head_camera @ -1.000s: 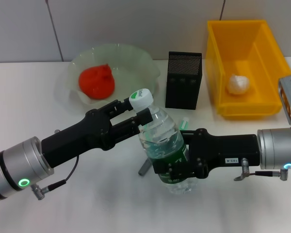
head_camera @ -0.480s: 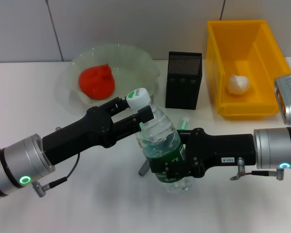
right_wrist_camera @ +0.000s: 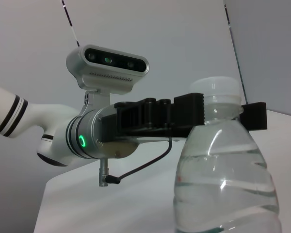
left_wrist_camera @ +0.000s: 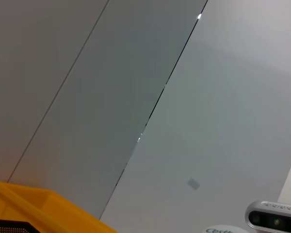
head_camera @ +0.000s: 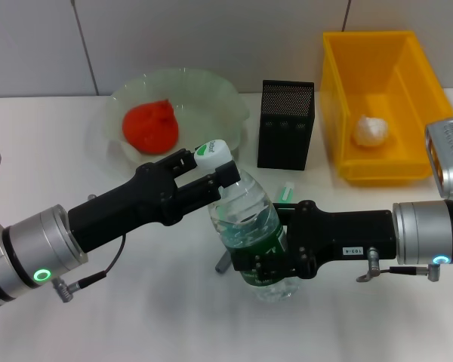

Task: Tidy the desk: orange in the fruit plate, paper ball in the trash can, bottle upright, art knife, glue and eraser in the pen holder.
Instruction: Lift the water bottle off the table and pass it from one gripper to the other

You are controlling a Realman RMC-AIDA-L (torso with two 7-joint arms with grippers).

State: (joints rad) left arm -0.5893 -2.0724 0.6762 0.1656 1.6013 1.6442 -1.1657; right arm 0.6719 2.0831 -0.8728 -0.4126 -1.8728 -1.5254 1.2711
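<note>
The clear bottle [head_camera: 245, 219] with a green label and white cap [head_camera: 211, 153] leans slightly left in the middle of the desk, its base above the surface. My left gripper [head_camera: 215, 173] is shut on its neck just under the cap; the black fingers [right_wrist_camera: 194, 114] flank the neck in the right wrist view. My right gripper [head_camera: 270, 264] is shut on the lower body. The orange [head_camera: 149, 127] lies in the fruit plate [head_camera: 174, 75]. The paper ball [head_camera: 371, 130] sits in the yellow trash can [head_camera: 340, 105]. The black mesh pen holder [head_camera: 285, 124] stands behind the bottle.
A small white and green item [head_camera: 287, 194] lies between the pen holder and the bottle. A grey stick-like piece [head_camera: 224, 262] pokes out from under the bottle. The left wrist view shows mostly wall, with the trash can's corner [left_wrist_camera: 39, 208].
Both grippers and the bottle have shifted a little to the left together. The cap has moved left and the grips have stayed the same.
</note>
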